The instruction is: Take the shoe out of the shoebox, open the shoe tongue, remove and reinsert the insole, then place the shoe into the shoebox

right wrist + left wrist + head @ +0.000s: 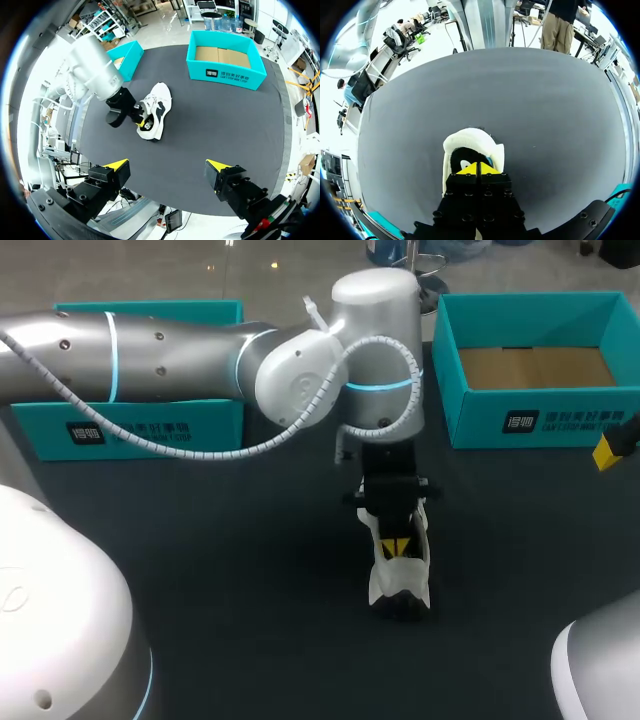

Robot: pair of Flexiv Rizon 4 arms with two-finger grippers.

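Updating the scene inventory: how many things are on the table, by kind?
Teal boxes: 2
Shoe: 1
Total: 3

Dark grey table (200, 570) all across — second teal box (40, 425) at the far left edge, well back.

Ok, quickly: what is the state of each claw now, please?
Left claw: closed, tips at the opening of the shoe; whether it pinches anything cannot be told.
Right claw: open, empty.
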